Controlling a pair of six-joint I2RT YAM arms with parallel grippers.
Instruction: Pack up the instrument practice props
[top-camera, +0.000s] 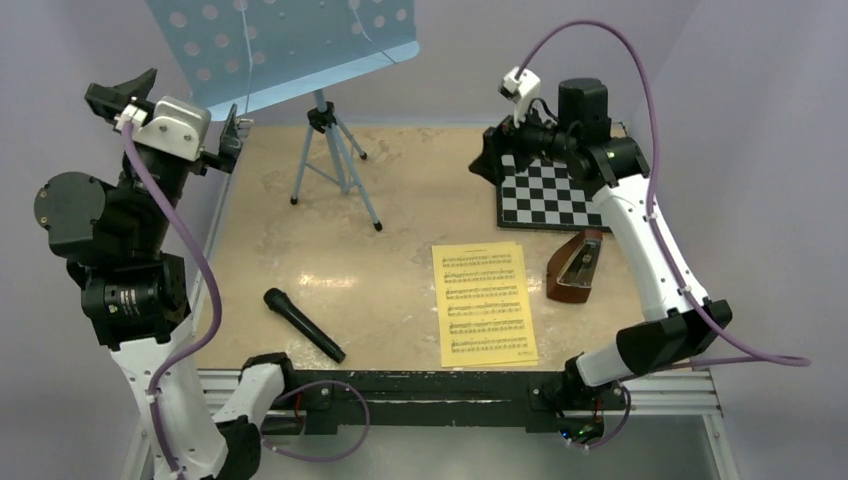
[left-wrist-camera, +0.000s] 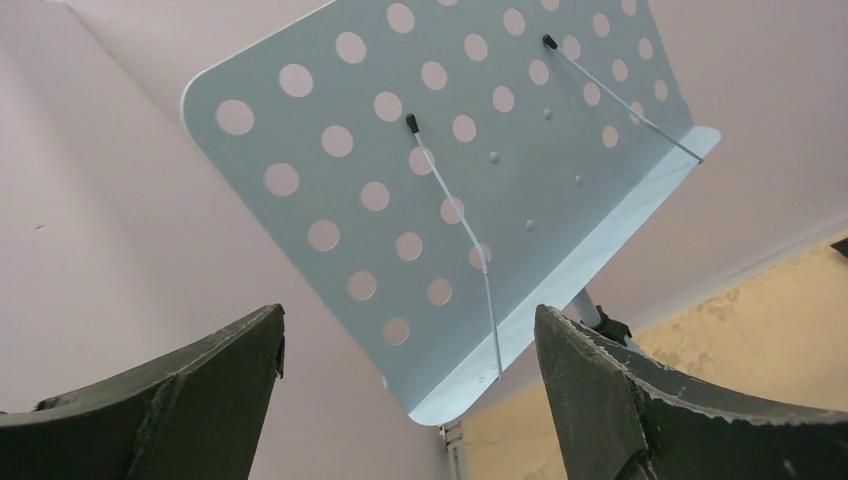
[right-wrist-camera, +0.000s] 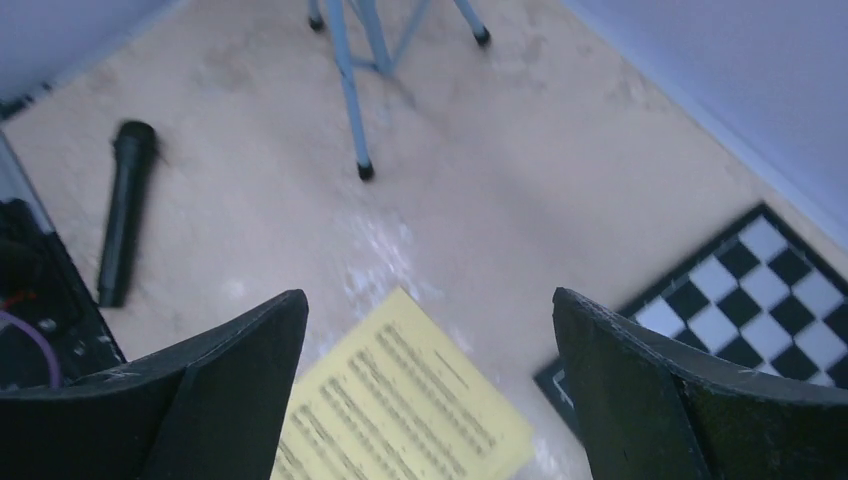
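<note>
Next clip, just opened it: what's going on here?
Two arms are meant to pack up music practice props, but neither holds anything. The left end effector is open, raised facing the tray of the music stand; the right end effector is open above the table. The stand is upright, the sheet music lies flat, the metronome beside it. A microphone lies apart.

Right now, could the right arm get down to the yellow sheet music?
Probably yes. The right tool hangs open above the table, and the yellow sheet music lies flat in front of it with nothing on top. The metronome lies beside the pages, not on them.
</note>
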